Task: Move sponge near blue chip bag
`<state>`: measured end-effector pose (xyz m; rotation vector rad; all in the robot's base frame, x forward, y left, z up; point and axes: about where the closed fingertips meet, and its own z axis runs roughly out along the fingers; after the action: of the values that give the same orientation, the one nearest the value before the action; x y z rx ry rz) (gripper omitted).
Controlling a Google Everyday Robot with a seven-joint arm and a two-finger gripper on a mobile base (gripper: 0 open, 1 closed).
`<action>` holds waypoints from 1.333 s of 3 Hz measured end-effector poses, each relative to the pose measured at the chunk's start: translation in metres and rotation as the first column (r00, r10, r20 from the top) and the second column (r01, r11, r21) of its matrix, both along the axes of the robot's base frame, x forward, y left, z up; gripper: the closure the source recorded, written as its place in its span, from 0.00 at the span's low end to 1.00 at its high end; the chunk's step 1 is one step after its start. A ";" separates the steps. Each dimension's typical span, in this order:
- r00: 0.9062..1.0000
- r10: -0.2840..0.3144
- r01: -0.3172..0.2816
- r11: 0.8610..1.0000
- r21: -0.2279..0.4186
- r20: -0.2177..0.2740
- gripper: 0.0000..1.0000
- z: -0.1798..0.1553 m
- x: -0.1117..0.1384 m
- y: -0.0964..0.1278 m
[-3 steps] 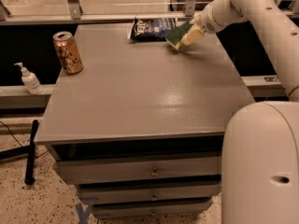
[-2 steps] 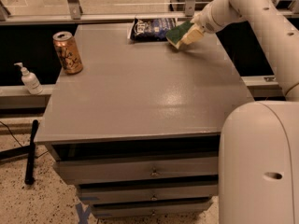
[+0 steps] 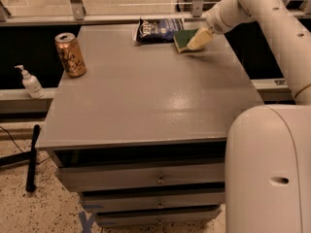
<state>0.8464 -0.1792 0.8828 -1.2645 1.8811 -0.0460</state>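
Observation:
The sponge (image 3: 182, 39), dark green on top with a pale yellow base, is at the far right of the grey table (image 3: 146, 96), right beside the blue chip bag (image 3: 156, 30). The bag lies flat at the table's back edge, and the sponge's left edge touches or nearly touches it. My gripper (image 3: 198, 38) comes in from the upper right on the white arm. It is open above the sponge's right side and has let go of it; the sponge rests on the table's surface.
A gold-orange drink can (image 3: 71, 54) stands at the table's far left. A white pump bottle (image 3: 31, 82) sits on a ledge left of the table. A black handle (image 3: 32, 157) leans on the floor. My white base (image 3: 269, 169) fills the lower right.

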 end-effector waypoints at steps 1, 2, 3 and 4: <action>1.000 0.001 -0.001 1.000 0.000 -0.002 0.00 0.000 0.000 0.000; 1.000 0.017 -0.017 1.000 0.020 -0.007 0.00 0.001 -0.008 -0.001; 0.997 0.081 -0.079 0.991 0.108 -0.011 0.00 0.005 -0.035 -0.012; 0.981 0.193 -0.195 0.954 0.227 0.031 0.00 0.015 -0.077 -0.032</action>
<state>0.7694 -0.2110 0.8974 -1.2782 1.6908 0.2630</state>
